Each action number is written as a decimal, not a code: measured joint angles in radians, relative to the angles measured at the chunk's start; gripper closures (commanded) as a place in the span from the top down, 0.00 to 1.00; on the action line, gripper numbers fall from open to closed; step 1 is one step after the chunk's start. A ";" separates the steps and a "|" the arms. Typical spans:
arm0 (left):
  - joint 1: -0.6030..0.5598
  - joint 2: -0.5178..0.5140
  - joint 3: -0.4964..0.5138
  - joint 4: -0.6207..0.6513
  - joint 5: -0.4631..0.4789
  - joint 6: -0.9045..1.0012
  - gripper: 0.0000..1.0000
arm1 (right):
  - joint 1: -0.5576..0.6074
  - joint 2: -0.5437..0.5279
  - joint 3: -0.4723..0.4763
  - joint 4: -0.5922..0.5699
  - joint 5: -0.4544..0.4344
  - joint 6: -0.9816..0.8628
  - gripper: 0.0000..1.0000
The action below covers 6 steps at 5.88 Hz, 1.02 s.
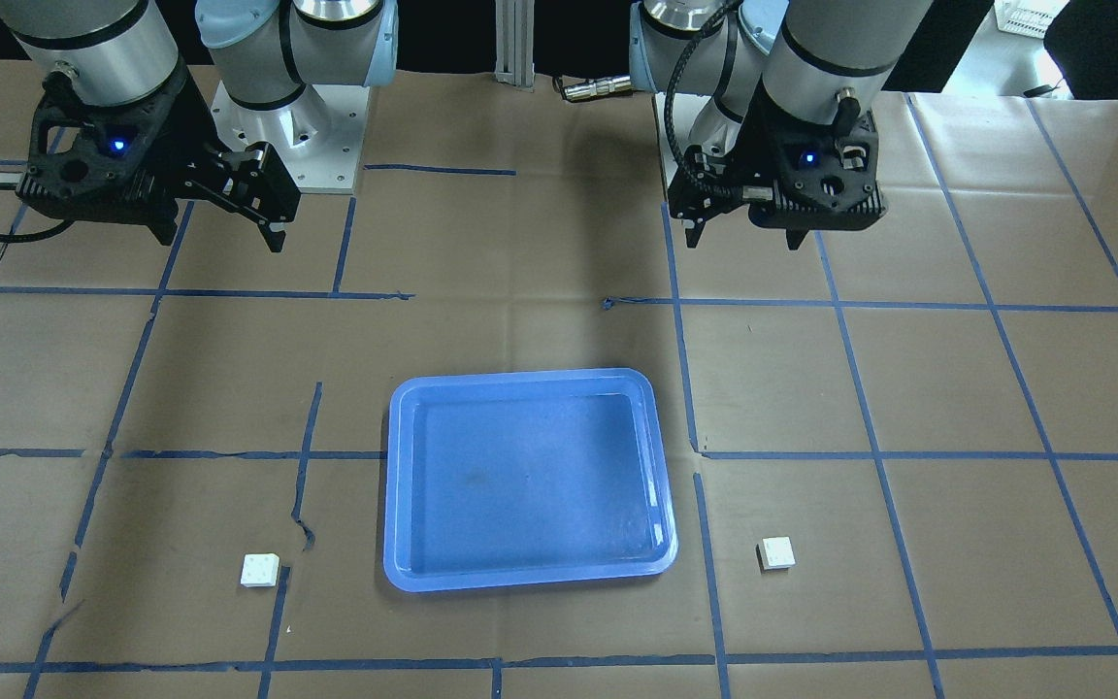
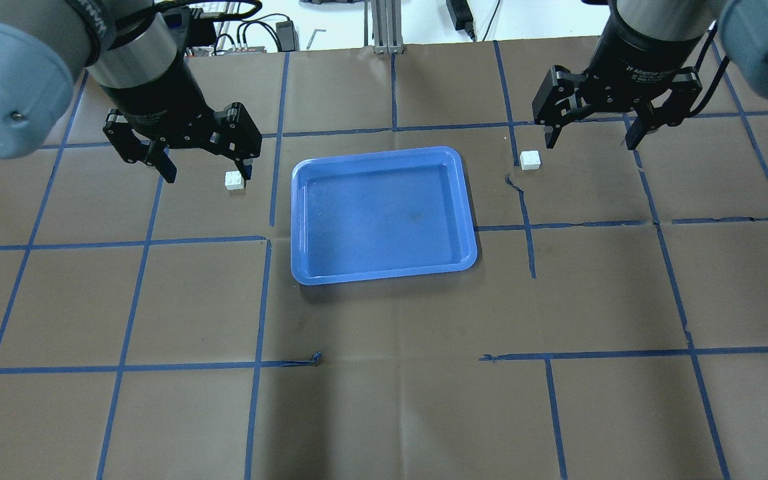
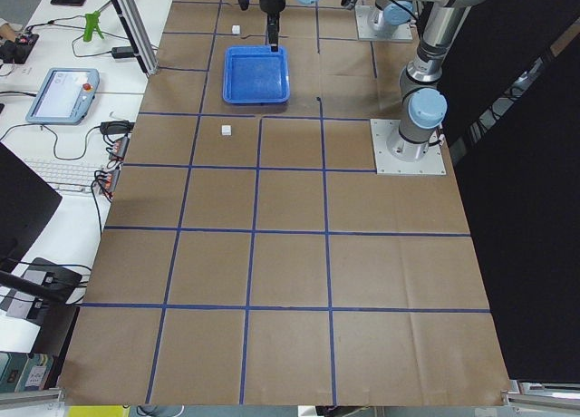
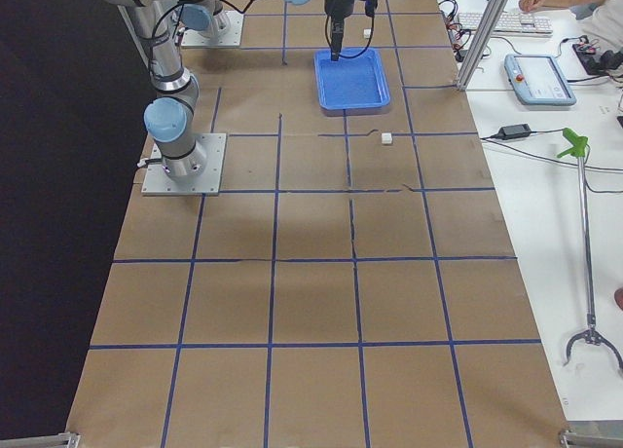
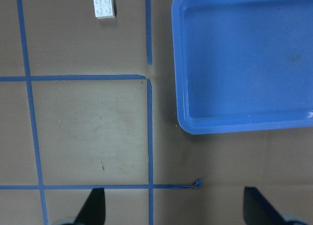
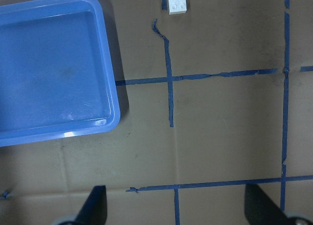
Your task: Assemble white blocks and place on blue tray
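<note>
Two white blocks, one blue tray, two grippers. Blue tray (image 2: 384,213) sits flat mid-surface with nothing in it. Surface (image 2: 384,413) is brown paper with a blue tape grid.

Left white block (image 2: 235,181) lies on the surface, studs up, left of the tray beside its far-left corner, not touching the rim. Right white block (image 2: 530,160) lies studs up, right of the tray by its far-right corner, also clear of the rim. The blocks are separate, well apart, with the tray between them.

Left gripper (image 2: 207,173) hangs above the surface on the left, jaws spread wide, holding nothing. Right gripper (image 2: 591,141) hangs above the surface on the right, jaws also wide apart, nothing in them. Neither touches a block; the wrist views show each block far ahead of the fingertips.
</note>
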 measured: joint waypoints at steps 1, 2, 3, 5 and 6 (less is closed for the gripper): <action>0.001 0.009 -0.006 0.001 -0.001 0.006 0.99 | 0.000 0.000 0.000 0.000 0.000 0.000 1.00; 0.010 0.005 -0.022 0.036 -0.002 0.038 0.99 | 0.000 0.000 0.000 0.000 0.000 0.000 1.00; 0.037 -0.017 -0.043 0.087 -0.003 0.100 0.99 | 0.000 0.000 0.000 0.000 -0.001 0.000 1.00; 0.130 -0.137 -0.072 0.232 -0.003 0.191 0.99 | 0.000 0.000 0.001 0.000 -0.002 0.000 1.00; 0.154 -0.223 -0.076 0.324 -0.004 0.214 0.99 | 0.000 0.000 0.002 0.001 -0.002 0.000 1.00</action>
